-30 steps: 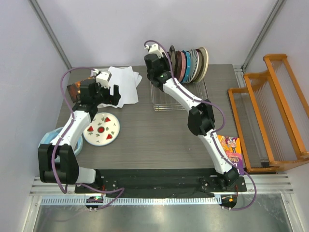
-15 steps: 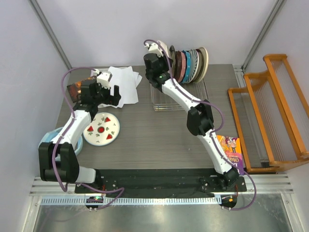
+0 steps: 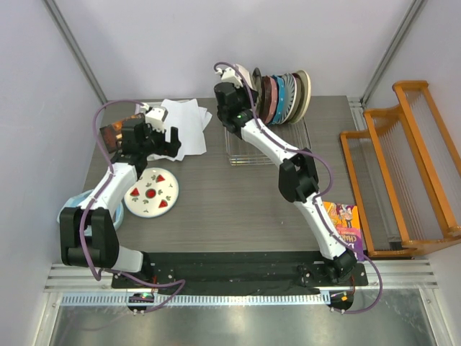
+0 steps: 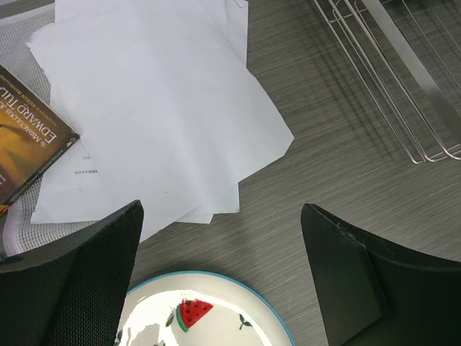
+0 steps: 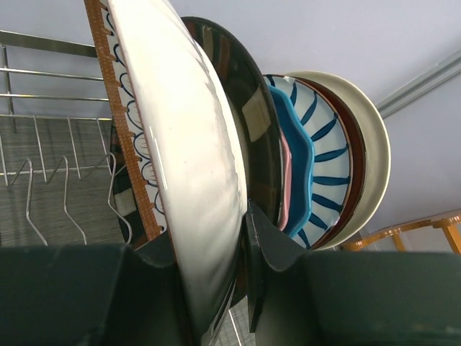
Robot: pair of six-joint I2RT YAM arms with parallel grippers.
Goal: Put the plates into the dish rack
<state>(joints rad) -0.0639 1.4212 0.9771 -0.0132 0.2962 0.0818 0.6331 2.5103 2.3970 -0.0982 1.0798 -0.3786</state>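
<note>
A white plate with red fruit slices and a blue rim lies flat on the table at the left; its far edge shows in the left wrist view. My left gripper hangs open and empty well above the white paper behind the plate. My right gripper is shut on the brown-white petal plate, held upright on edge at the left end of a row of plates standing in the silver wire dish rack. A dark plate stands right beside it, then pink and blue-striped ones.
White sheets of paper and a brown book lie behind the fruit plate. An orange wooden slatted rack stands at the right edge. A colourful book lies at the front right. A blue object sits at the left edge.
My right gripper has shifted very slightly toward the back left with the petal plate in it. The left gripper has stayed over the paper behind the fruit plate.
</note>
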